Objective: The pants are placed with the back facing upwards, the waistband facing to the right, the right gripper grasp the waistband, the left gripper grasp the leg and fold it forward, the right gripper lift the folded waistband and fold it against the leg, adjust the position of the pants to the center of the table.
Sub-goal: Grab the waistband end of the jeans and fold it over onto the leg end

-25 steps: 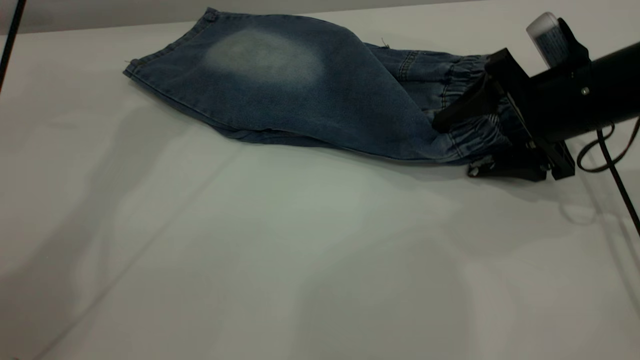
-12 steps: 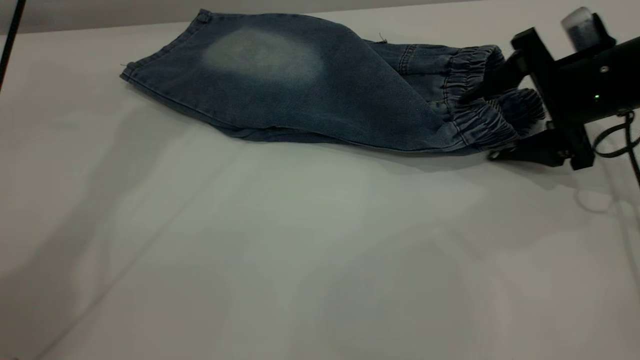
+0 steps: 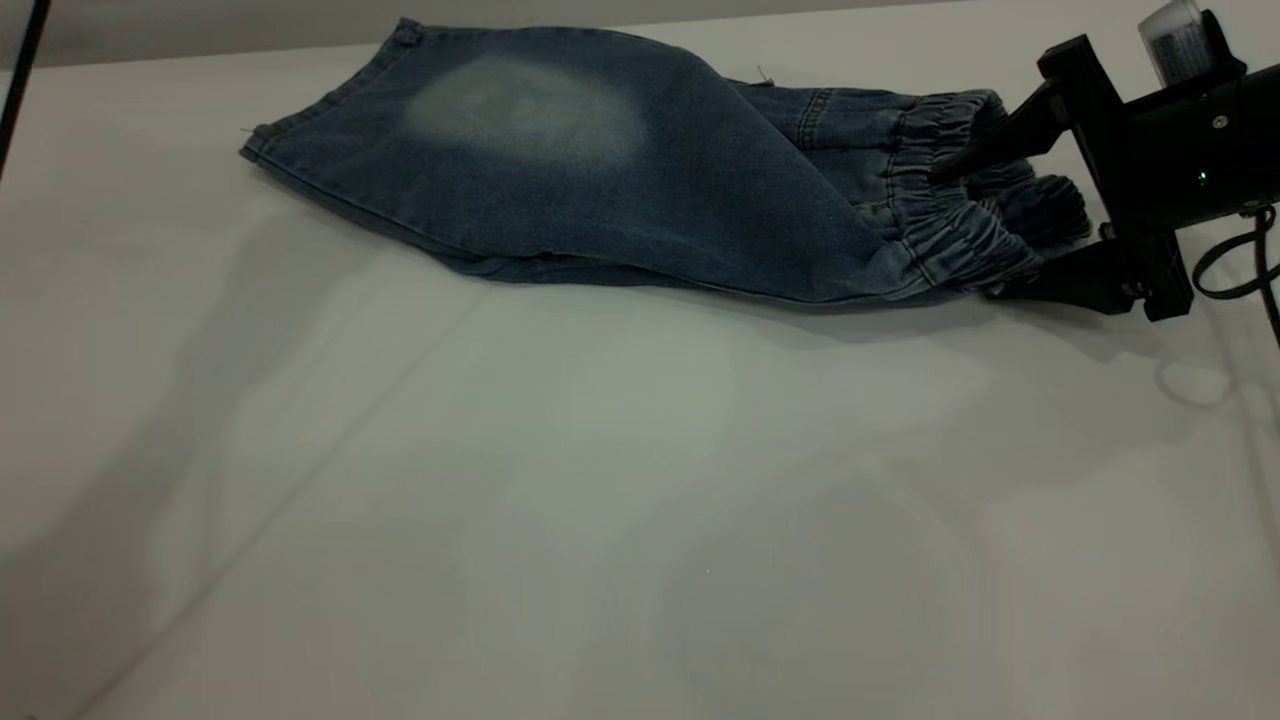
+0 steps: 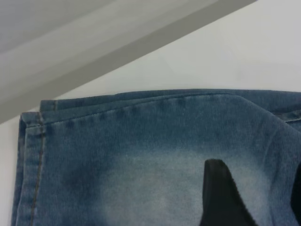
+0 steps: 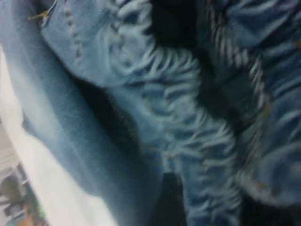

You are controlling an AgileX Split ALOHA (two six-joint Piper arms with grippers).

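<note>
The pants lie folded lengthwise at the far side of the table, a plain leg with a pale patch on top. The printed leg is hidden underneath. The ruched waistband bunches at the right end. My right gripper is open, one finger above and one below the waistband, which sits between them. My left gripper does not show in the exterior view. In its wrist view it hovers open over the pale patch, near the hem.
The right arm's black cable loops over the table's right edge. A thin black rod stands at the far left. The table's back edge runs just behind the pants. Bare table spreads in front of them.
My right gripper has drawn back to the right and risen a little. The waistband has slid from deep in its jaws towards the fingertips, and the pants have shifted slightly left.
</note>
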